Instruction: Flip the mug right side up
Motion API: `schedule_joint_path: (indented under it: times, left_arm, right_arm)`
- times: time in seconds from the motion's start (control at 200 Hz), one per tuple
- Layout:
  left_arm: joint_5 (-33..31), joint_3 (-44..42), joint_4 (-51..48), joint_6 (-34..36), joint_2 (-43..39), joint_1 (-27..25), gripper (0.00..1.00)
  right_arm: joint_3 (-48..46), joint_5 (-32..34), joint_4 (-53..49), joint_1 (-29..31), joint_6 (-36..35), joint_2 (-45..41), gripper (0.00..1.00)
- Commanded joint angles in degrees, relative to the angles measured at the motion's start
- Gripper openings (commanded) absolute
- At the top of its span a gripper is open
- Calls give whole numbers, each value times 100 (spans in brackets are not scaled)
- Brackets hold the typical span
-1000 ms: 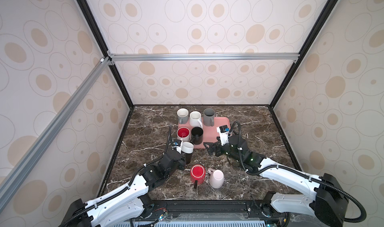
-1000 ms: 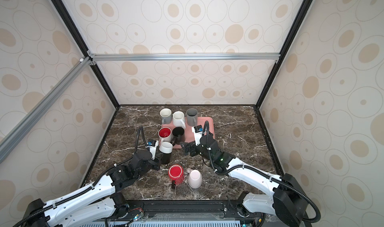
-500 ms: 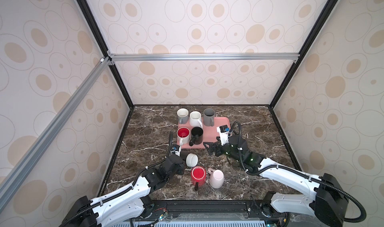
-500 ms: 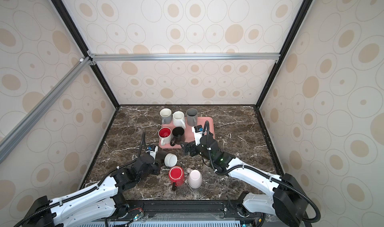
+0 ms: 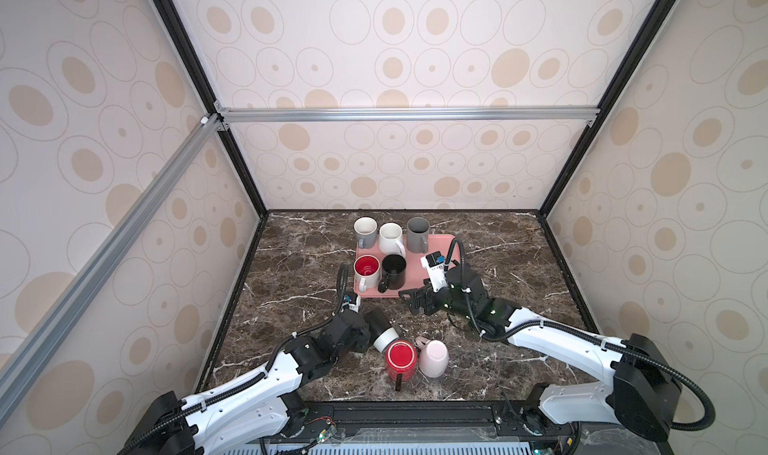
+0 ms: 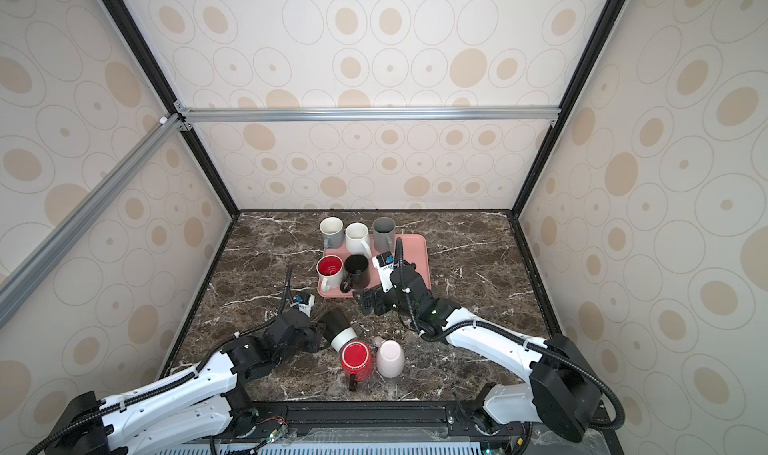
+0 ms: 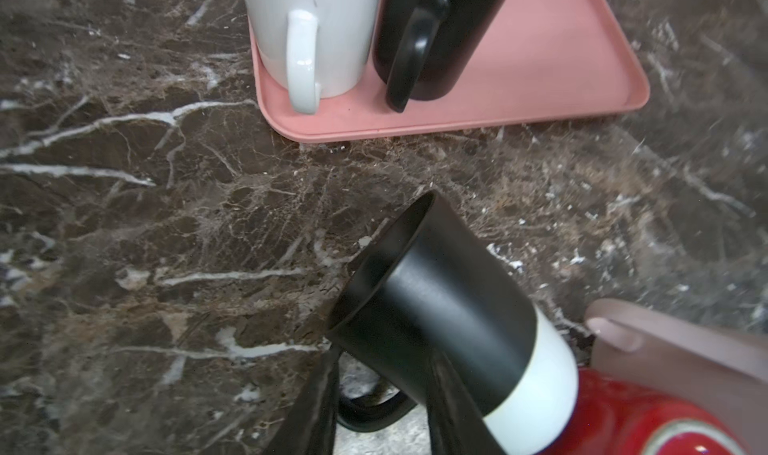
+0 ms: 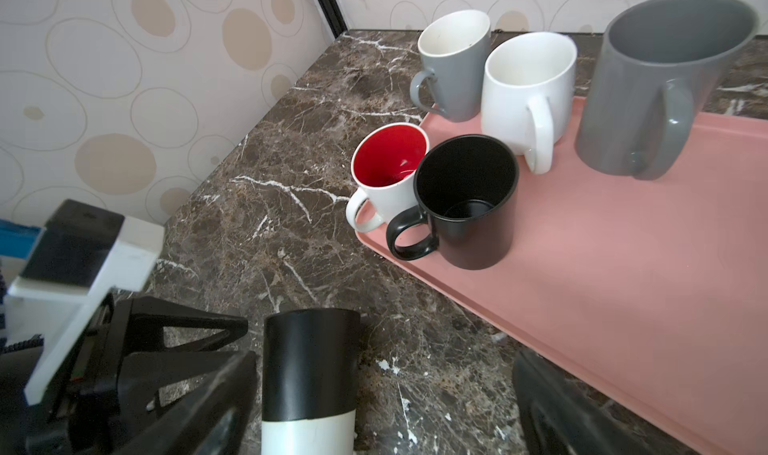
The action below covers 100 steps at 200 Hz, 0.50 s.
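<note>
Mug (image 5: 380, 329) on its side, touching the left claw (image 5: 365, 328)

In both top views it lies on the desk (image 5: 299, 274), base against a red mug (image 5: 401, 356), mouth toward the tray (image 5: 440, 245). Left wrist: fingers (image 7: 311, 411) parted astride its handle (image 7: 374, 416), apparently loose. Right wrist: right claw (image 8: 384, 357) wide open, empty.

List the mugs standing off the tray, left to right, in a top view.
black-and-white mug, on its side → red mug → pink mug
</note>
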Motion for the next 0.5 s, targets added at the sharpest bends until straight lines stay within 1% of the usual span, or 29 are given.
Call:
schedule_joint_path:
  times: [0.0,0.07,0.14,0.44,0.495]
  left_arm:
    - [32,330,-46,75,-139,17,48]
    - [106,398,-48,169,-174,16,57]
    - [216,468,-27,258,-183,24,61]
    - [372,563,-299,322,-187,17,70]
    - [268,533,-411,242,-205,17,71]
  right_arm:
    - [181,-427,-311,-41,-135,177,99]
    - [233,-595,-321,-47,-204,264,99]
    - [315,-730,-418,-41,-263,360,100]
    - [750,-1418,-1228,-17,-675,847,100]
    - [822,-1501,-1301,36,-755,974,99]
